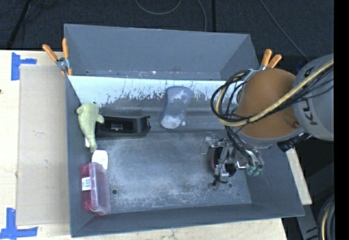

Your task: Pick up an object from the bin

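The nearest candidate I see is the clear cup [175, 107]. It lies on its side against the back wall of the bin [163, 53], well apart from the gripper [221, 178], up and across from it. The gripper is low, near the floor, over what looks to me like bare metal. I cannot tell whether it is wide or narrow, or whether the dark bit beside it is a thing or part of the wrist.

My worry is that closing here would catch nothing, and pressing lower would scrape the floor. If I go for the cup, I judge it could roll along the wall or buckle under the squeeze.

Farther from the gripper, past the cup, lie a flat black case [124, 124], a pale green toy [89, 121] and a red bottle [94, 185]. The last two hug the left wall, where a reach could foul the side.
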You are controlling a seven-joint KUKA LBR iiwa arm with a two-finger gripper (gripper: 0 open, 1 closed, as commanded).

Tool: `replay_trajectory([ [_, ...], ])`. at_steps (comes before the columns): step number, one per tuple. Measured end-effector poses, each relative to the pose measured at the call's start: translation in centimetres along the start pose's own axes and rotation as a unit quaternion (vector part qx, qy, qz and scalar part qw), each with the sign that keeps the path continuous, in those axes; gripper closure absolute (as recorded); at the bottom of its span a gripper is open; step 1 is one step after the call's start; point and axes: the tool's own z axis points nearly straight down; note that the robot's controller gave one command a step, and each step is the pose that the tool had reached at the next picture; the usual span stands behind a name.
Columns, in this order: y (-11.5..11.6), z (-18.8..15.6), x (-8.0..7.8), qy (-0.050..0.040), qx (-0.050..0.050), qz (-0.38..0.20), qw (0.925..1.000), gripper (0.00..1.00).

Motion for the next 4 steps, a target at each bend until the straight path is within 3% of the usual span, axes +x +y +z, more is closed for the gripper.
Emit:
replay_trajectory([
  [1, 0.0, -0.4, -0.2, -0.0037, 0.0, 0.0, 1.0, 0.0],
  [2, -3.0, 2.2, -4.9, -0.0054, 0.0, -0.01, 0.9999, 0.0],
  [3, -5.3, 6.1, -6.5, -0.0052, 0.001, -0.055, 0.9985, 0.0],
  [4, -5.6, 7.0, -6.0, -0.0045, 0.0, -0.061, 0.9981, 0.0],
])
